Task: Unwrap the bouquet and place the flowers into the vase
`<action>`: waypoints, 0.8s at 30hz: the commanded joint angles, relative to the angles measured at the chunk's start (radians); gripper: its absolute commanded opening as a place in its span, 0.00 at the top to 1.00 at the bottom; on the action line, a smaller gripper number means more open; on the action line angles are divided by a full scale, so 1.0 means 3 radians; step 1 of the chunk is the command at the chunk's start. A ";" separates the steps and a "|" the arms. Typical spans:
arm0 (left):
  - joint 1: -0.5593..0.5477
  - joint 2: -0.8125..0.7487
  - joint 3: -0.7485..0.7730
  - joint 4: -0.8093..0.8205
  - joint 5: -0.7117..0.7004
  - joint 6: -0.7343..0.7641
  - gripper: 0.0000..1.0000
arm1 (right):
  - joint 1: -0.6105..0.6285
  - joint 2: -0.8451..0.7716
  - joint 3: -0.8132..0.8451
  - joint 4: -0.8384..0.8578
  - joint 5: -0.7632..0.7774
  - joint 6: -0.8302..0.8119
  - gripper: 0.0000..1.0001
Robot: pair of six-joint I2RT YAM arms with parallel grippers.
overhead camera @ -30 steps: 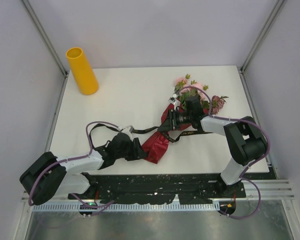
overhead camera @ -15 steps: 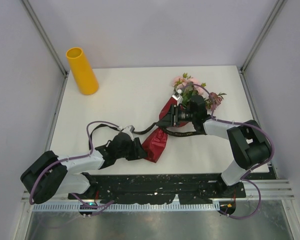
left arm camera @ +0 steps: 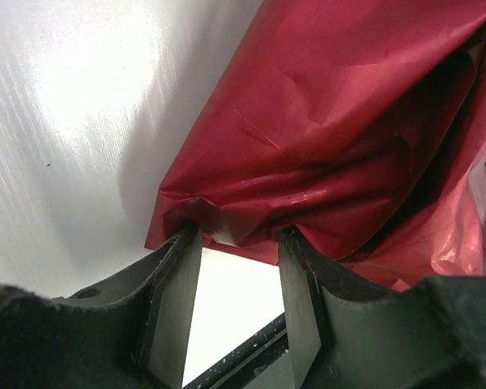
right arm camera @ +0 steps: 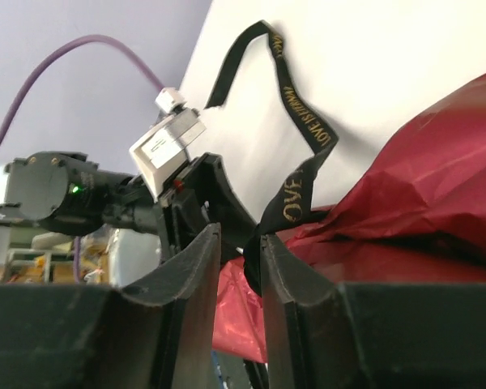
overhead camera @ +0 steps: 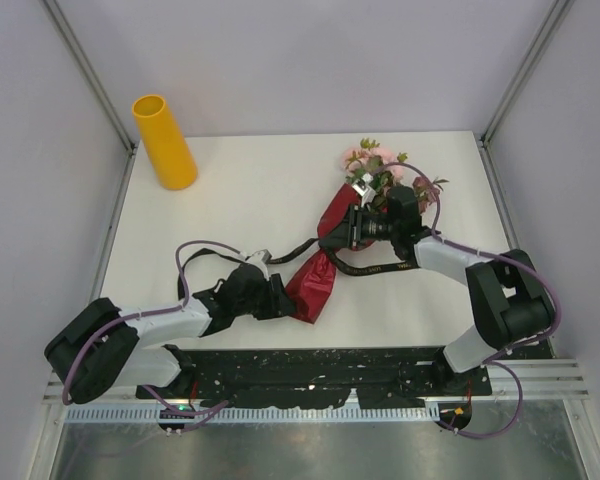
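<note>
left gripper clamps red paper; right gripper pinches ribbon.

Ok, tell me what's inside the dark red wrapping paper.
Pink flowers poke out of the wrapping paper at its far end; their stems are hidden inside it.

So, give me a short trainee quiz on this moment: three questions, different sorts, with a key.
1. True or false: the flowers already stand in the vase.
2. Pick one: what passes between the fingers of the right hand? A) the black ribbon; B) a flower stem; C) the rim of a cup.
3. Short answer: which corner of the table is the vase at, seen from the arms' side?

Key: 1 false; 2 A; 3 the far left corner.
</note>
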 commanded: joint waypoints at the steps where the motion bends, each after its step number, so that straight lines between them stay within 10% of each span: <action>1: -0.0020 0.0156 -0.0126 -0.0533 -0.0221 0.0084 0.51 | 0.0001 -0.0339 0.0272 -0.1115 0.0494 -0.0936 0.72; 13: -0.0061 0.0197 -0.0110 -0.0528 -0.0252 0.0043 0.51 | 0.0046 -0.0610 0.0482 -0.2099 0.1405 -0.1535 0.90; 18: -0.0086 0.0202 -0.0110 -0.0528 -0.0257 0.0028 0.51 | 0.0286 -0.0626 0.0589 -0.2543 0.2074 -0.1821 0.66; 24: -0.0102 0.0227 -0.0100 -0.0533 -0.0262 0.0018 0.51 | 0.0527 -0.0549 0.0717 -0.2666 0.2289 -0.2077 0.65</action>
